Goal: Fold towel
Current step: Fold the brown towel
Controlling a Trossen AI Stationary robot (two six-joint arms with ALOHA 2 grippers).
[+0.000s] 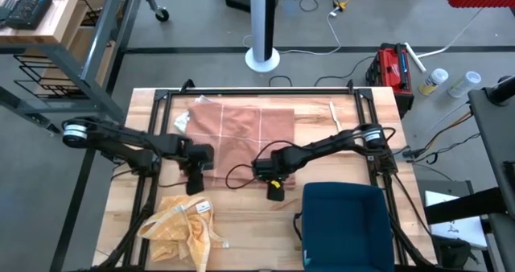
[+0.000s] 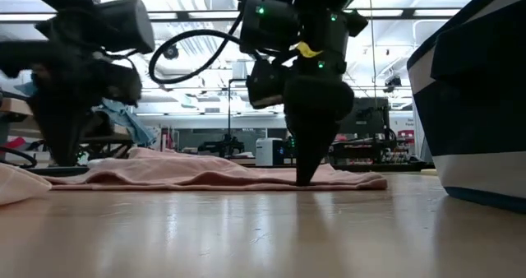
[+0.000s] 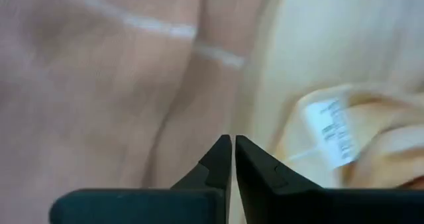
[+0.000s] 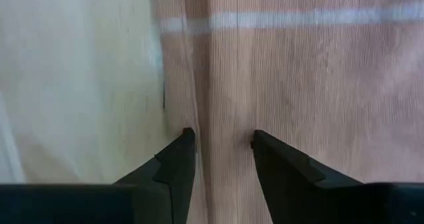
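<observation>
A salmon-pink towel (image 1: 241, 131) with thin white stripes lies spread flat on the wooden table (image 1: 338, 119), toward the far side. My right gripper (image 1: 274, 193) points down at the towel's near edge close to its right corner, open, its tips (image 4: 222, 136) on either side of a crease. My left gripper (image 1: 195, 178) hangs shut with nothing between its fingers (image 3: 233, 139) over the towel's near left corner. In the low view, the towel (image 2: 197, 173) lies low on the table. My right gripper comes from above, pointing down at the towel's near edge (image 4: 199, 118). One finger (image 4: 179, 158) stands at the border of the cloth and the other (image 4: 271, 161) over it. In the low view the tips (image 2: 303, 178) reach cloth level; whether they touch, I cannot tell.
A crumpled yellow towel (image 1: 181, 224) with a white label (image 3: 331, 128) lies near the table's front left, just in front of my left gripper. A dark blue bin (image 1: 348, 224) stands at the front right, close to my right arm. A white stick (image 1: 335, 115) lies at the far right.
</observation>
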